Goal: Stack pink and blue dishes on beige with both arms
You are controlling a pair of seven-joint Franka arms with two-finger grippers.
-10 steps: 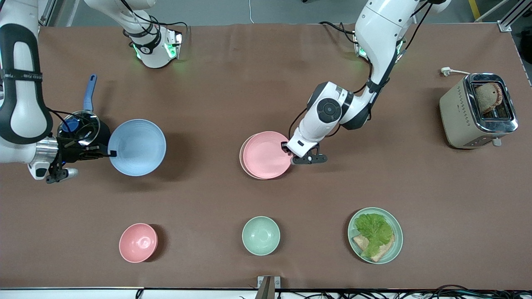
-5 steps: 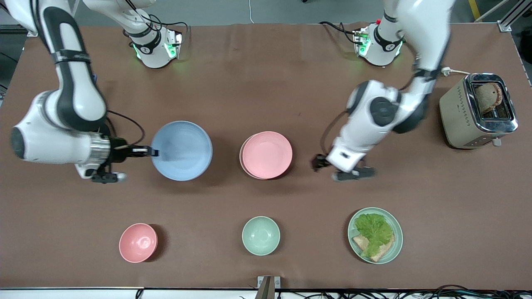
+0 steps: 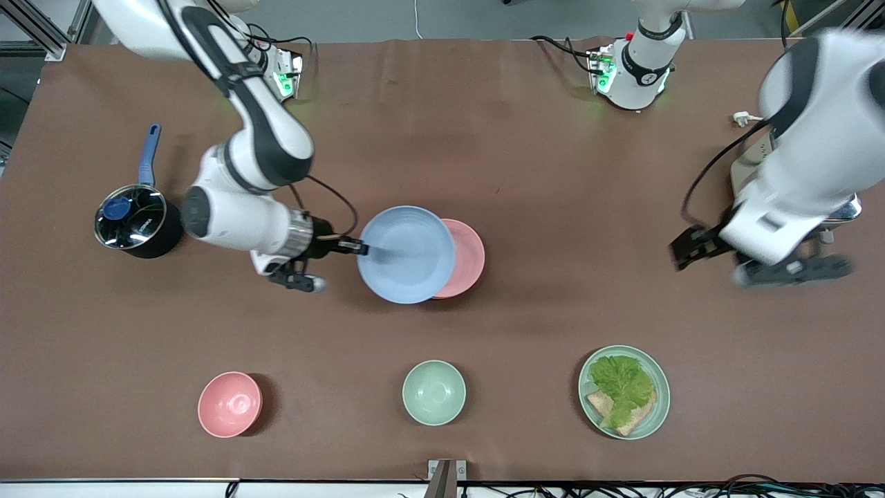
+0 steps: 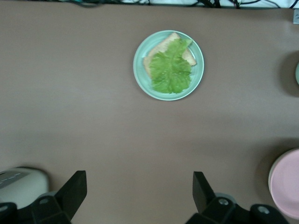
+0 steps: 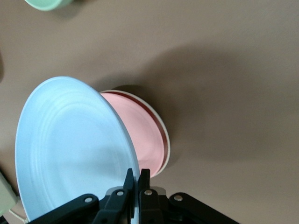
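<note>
My right gripper (image 3: 361, 247) (image 5: 137, 175) is shut on the rim of the light blue plate (image 3: 406, 254) (image 5: 70, 144). It holds the plate tilted in the air, partly over the pink plate (image 3: 467, 256) (image 5: 140, 140). The pink plate lies on the beige plate (image 5: 166, 145), of which only a thin cream rim shows in the right wrist view. My left gripper (image 3: 691, 247) (image 4: 138, 179) hangs open and empty over bare table beside the toaster. The left wrist view catches the pink plate (image 4: 287, 186) at its edge.
A toaster (image 3: 849, 205) stands at the left arm's end, a lidded saucepan (image 3: 131, 221) at the right arm's end. Nearer the camera are a pink bowl (image 3: 230, 404), a mint bowl (image 3: 434, 392) and a mint plate (image 3: 624, 392) (image 4: 168, 65) with lettuce and bread.
The right arm has carried the blue plate from the saucepan's side to over the pink plate. The left gripper has left the pink plate and swung away toward the toaster.
</note>
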